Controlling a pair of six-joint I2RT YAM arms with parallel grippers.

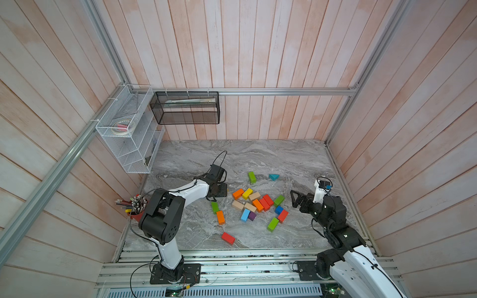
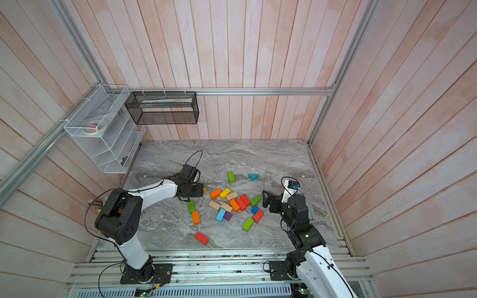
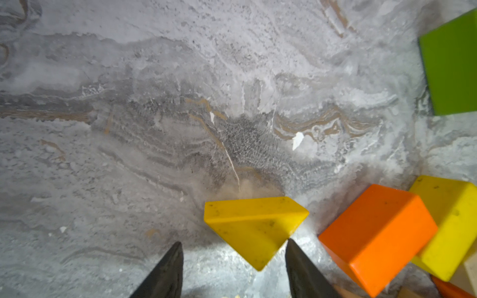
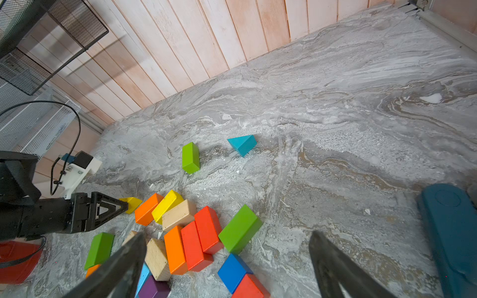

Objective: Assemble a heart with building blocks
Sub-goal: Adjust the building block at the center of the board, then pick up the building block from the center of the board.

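Orange brick (image 3: 376, 237), perhaps touching yellow wedge (image 3: 254, 229)

Bright even light, soft shadows, bowed edges

Table (image 1: 258, 160): grey marble pattern, streaked white, with thin tan veins that show up close. Walls (image 1: 258, 51): wooden planks washed pale pink over whitish grain. Building blocks (image 1: 254, 196), painted in flat single colours: red brick (image 1: 228, 238), orange brick (image 1: 220, 217), yellow brick (image 1: 247, 193), green brick (image 1: 252, 177), light blue brick (image 1: 245, 215), purple cube (image 1: 252, 216), darker blue cube (image 1: 278, 209), teal wedge (image 1: 273, 176), plain tan brick (image 1: 237, 205). Yellow wedge (image 3: 254, 227): a deeper yellow, flecked with small dark specks. Wire rack (image 1: 124, 134): white. Mesh basket (image 1: 185, 108): black. Cup (image 1: 138, 215): red. Left arm (image 1: 191, 189) and right arm (image 1: 361, 268): white shells, black joints
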